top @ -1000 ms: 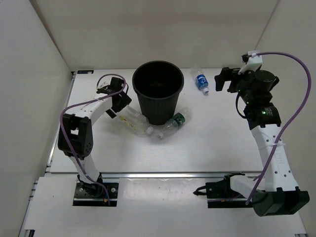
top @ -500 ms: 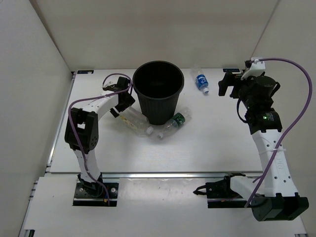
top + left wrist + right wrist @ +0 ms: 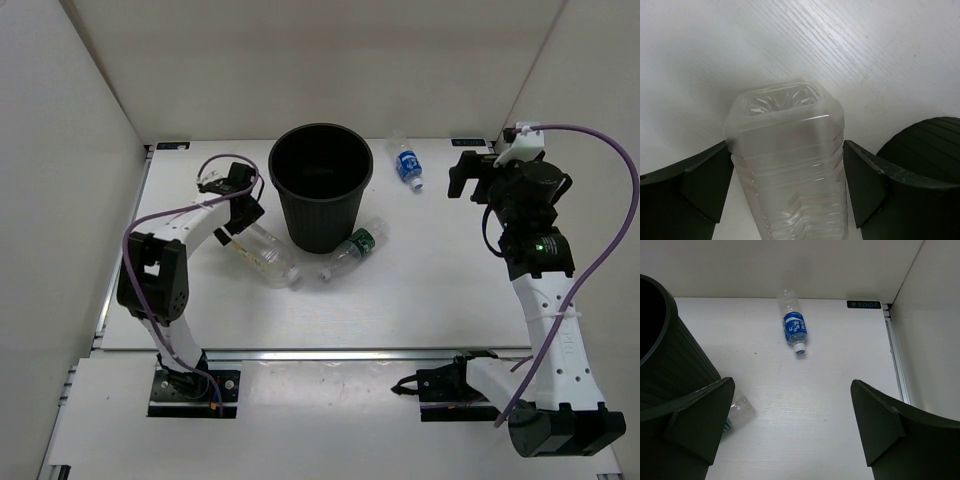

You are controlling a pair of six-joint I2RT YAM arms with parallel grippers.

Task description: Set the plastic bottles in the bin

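The black bin (image 3: 320, 185) stands upright at the middle back. The wide clear bottle (image 3: 264, 256) lies on the table at the bin's left foot, cap toward me. My left gripper (image 3: 240, 214) is shut on its base end; in the left wrist view both fingers press the sides of the bottle (image 3: 785, 130), with the bin wall (image 3: 927, 145) at right. The green-labelled bottle (image 3: 352, 250) lies at the bin's right foot. The blue-labelled bottle (image 3: 405, 163) lies at the back, right of the bin. My right gripper (image 3: 462, 176) is open and empty, raised to the right of the blue bottle (image 3: 794, 329).
White walls enclose the table on the left, back and right. A metal rail (image 3: 330, 352) runs along the near edge. The right wrist view shows the bin's side (image 3: 665, 355) and the green bottle's clear base (image 3: 741, 409) beside it.
My left gripper has edged slightly toward me, and the wide bottle has swung with it, away from the bin's base. My right gripper has edged slightly right.
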